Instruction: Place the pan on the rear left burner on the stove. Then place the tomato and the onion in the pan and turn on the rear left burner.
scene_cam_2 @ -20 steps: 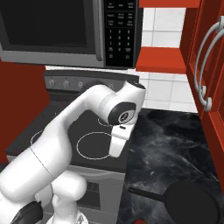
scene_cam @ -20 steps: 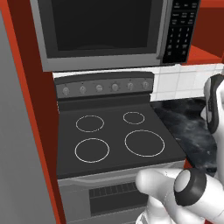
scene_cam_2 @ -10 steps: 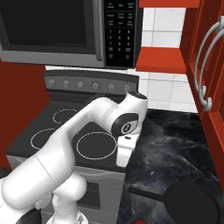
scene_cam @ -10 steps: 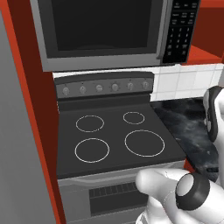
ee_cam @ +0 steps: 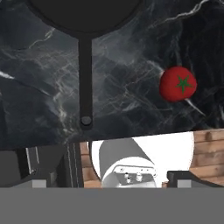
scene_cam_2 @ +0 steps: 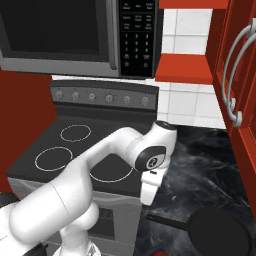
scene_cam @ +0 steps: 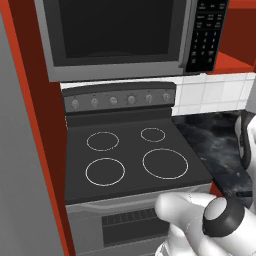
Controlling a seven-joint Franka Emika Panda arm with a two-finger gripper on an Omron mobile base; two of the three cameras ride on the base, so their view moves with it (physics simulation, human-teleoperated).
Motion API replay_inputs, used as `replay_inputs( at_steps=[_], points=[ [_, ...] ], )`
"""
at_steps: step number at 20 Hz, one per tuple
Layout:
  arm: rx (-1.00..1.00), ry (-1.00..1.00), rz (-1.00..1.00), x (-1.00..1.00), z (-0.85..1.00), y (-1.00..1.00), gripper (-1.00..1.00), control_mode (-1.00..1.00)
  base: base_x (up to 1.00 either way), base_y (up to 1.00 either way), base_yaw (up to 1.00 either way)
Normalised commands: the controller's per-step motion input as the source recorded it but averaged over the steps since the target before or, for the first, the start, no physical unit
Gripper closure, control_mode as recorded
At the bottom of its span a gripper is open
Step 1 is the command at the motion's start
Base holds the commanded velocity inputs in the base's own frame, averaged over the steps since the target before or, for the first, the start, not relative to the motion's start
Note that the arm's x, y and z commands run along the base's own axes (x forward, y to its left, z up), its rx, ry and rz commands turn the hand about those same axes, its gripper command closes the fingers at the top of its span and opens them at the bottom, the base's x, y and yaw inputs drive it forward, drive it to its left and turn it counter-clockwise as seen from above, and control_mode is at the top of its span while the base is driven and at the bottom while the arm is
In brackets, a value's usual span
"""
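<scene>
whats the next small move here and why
Probably lower the open gripper onto the handle of the pan and close on it. The pan lies on the dark marble counter to the right of the stove, its handle end just ahead of the gripper in the hand view, and the rear left burner is bare. The tomato can wait.

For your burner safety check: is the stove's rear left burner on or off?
Off, apparently: the rear left burner shows a thin white ring on black glass, with no red glow.
</scene>
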Motion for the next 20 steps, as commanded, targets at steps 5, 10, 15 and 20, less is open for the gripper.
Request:
replay_inputs(
  at_steps=[5, 10, 15, 20],
  points=[
    [-0.03, 0.11, -0.13, 0.00, -0.36, -0.32, -1.00, -1.00, 0.00, 0.00, 0.00],
    [-0.02, 0.10, -0.09, 0.00, -0.35, -0.28, -1.00, -1.00, 0.00, 0.00, 0.00],
    [0.00, 0.07, -0.07, -0.01, -0.36, -0.21, -1.00, -1.00, 0.00, 0.00, 0.00],
    [0.00, 0.06, -0.03, -0.05, -0.42, -0.15, -1.00, -1.00, 0.00, 0.00, 0.00]
  ],
)
